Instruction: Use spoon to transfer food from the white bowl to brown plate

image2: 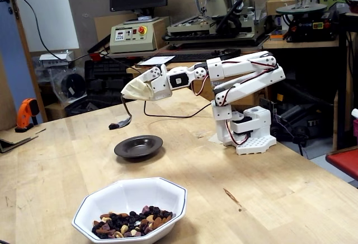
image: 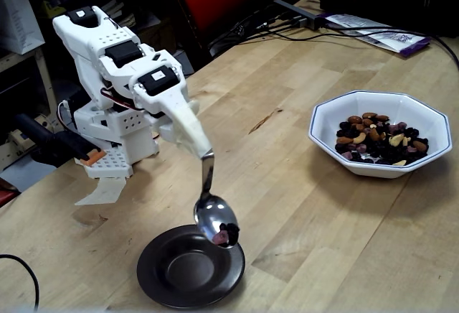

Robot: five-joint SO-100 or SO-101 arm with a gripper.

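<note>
Food [image: 225,232] sat in a small pile at the far tip of the spoon [image: 214,216], a few dark raisins and one pink piece. The spoon hung down from the gripper [image: 201,150], and its handle went up into whitish tape there, so the gripper was closed tight on the spoon. The round part was tipped a little low at the front, which I think was to let the food slide off. The spoon's long line ran down and away from the gripper, with the shiny scoop at the bottom and the handle on top. The brown plate [image: 161,278] lay lower down and a little to the side of the scoop and looked bare. In a fixed view from the side, the spoon [image2: 122,122] hung higher than the brown plate [image2: 138,146], near its edge, and did not touch it. The white bowl [image: 379,112] stood well apart from the gripper, far past the spoon's tip, and most of the food was in it. I think the tipping step came next.
</note>
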